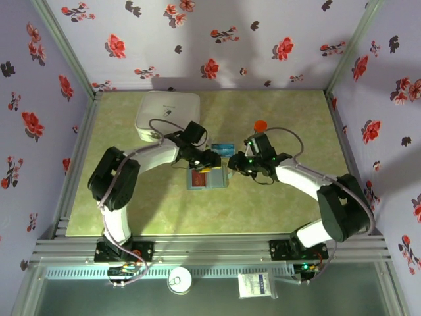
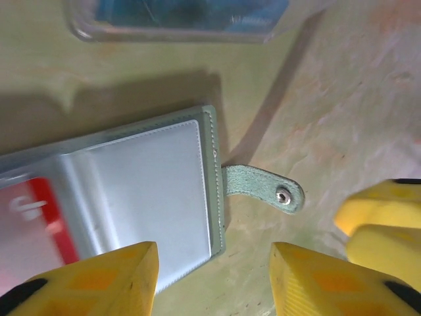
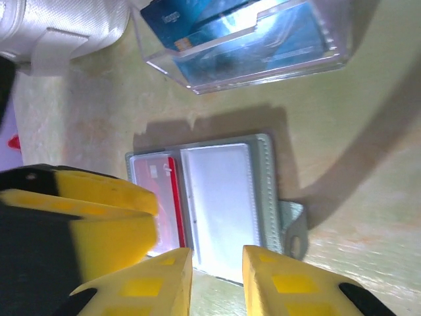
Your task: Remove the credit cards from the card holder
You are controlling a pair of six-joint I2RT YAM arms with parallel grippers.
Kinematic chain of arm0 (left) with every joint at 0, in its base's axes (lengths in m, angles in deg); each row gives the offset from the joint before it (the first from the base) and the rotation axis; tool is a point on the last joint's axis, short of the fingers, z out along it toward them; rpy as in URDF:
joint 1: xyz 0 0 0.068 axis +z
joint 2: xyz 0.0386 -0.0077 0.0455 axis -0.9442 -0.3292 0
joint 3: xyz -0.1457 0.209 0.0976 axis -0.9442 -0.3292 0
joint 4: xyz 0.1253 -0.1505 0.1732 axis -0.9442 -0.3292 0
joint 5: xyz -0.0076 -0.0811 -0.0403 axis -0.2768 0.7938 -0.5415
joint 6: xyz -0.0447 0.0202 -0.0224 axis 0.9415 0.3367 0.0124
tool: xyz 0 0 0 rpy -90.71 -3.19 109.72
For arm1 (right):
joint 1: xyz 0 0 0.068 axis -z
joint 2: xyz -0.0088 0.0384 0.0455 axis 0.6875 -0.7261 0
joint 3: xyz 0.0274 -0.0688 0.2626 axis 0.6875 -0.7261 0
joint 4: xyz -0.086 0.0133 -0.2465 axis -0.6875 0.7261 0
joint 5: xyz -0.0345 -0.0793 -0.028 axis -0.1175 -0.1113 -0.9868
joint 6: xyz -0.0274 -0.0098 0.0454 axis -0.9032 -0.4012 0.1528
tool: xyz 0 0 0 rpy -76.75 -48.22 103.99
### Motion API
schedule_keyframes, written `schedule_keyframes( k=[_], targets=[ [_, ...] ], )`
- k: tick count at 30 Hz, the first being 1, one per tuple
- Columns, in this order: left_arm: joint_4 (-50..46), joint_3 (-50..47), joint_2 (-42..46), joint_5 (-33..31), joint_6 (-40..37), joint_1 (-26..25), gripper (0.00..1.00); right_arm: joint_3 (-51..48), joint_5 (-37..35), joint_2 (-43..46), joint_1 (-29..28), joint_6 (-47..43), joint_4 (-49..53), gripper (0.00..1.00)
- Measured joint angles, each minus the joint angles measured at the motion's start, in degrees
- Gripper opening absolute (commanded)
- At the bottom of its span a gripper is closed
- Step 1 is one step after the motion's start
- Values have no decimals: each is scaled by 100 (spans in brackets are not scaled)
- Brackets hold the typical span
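Note:
The grey-blue card holder (image 1: 206, 178) lies open and flat on the table, clear sleeves up. A red credit card (image 3: 162, 197) sits in one sleeve, and the sleeve beside it (image 2: 154, 191) looks empty. The strap with its snap (image 2: 265, 187) sticks out to the side. My left gripper (image 2: 214, 283) hovers open over the holder's strap-side corner, holding nothing. My right gripper (image 3: 217, 283) hovers by the holder's strap-side end, jaws a narrow gap apart with bare table between them. A blue credit card (image 3: 172, 20) stands in the clear tray (image 3: 263, 62).
A large white box (image 1: 168, 113) stands at the back left, just behind the left arm. The clear tray (image 1: 222, 149) lies right behind the holder. A small orange thing (image 1: 260, 124) sits further back. The two grippers are close together, right fingers (image 2: 381, 227) beside the left ones.

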Motion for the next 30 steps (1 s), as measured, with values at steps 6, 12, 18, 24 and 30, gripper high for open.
schedule_keyframes(
  k=[6,12,18,24,30],
  targets=[
    [76,-693,584,-28,-111,472,36,522,59,-621,-420,7,-15,27],
    [146,-1388,833,-7,-227,859,20,1012,175,-1379,-780,118,-127,26],
    [251,-1604,817,111,-302,1027,7,1178,330,-1882,-929,269,-396,25],
    [402,-1602,581,245,-442,1036,1,1220,476,-2197,-931,400,-605,24],
    [343,-1602,437,236,-592,1093,0,1248,544,-2315,-955,459,-715,22]
  ],
)
